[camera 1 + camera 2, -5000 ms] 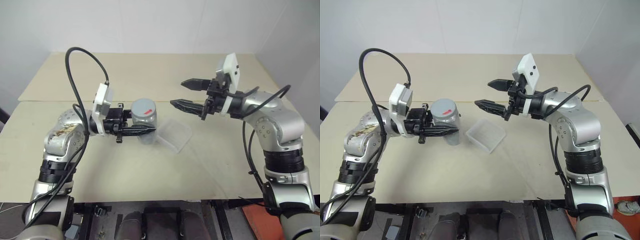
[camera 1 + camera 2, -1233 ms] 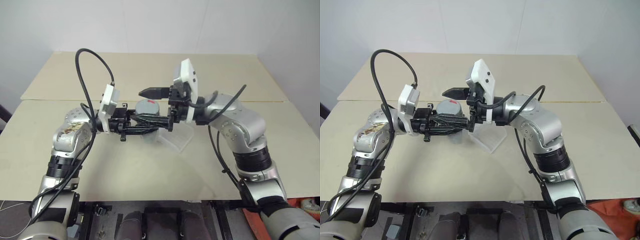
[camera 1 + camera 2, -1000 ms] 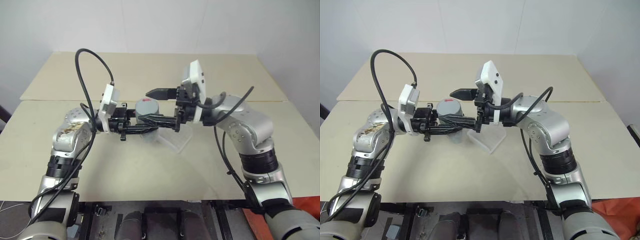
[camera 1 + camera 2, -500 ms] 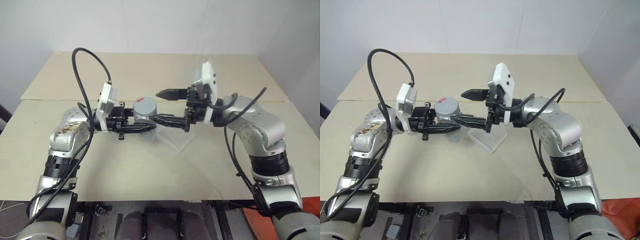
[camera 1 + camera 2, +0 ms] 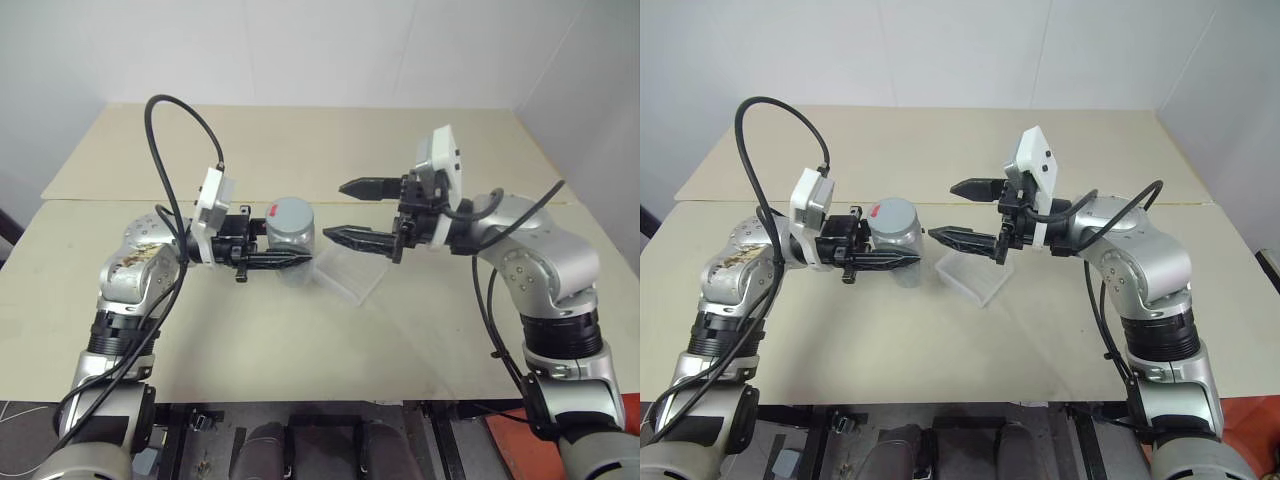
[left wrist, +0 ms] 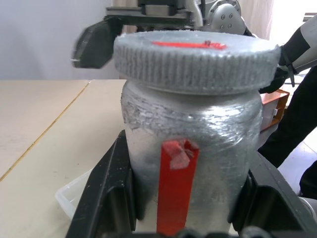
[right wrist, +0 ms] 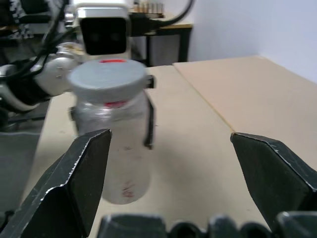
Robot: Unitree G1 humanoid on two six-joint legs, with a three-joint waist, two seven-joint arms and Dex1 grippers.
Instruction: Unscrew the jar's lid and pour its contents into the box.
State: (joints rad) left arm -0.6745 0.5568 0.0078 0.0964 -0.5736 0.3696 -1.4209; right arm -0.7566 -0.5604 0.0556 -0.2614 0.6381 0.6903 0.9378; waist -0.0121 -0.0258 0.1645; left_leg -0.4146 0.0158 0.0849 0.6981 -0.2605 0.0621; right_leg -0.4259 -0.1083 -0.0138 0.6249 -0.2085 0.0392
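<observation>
Jar clamped, lid on.
Your left gripper pinches the silvery, foil-wrapped jar; ridged grey lid seated. Right gripper gapes empty beside it.

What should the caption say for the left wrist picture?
Left gripper shut on the jar, lid on.

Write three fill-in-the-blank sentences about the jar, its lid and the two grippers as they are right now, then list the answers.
1. The left gripper is shut on the ____.
2. The lid is still ____ the jar.
3. The right gripper, apart from the jar, has its jaws ____.
4. The box rests on the ____.

Missing words: jar; on; open; table
</observation>
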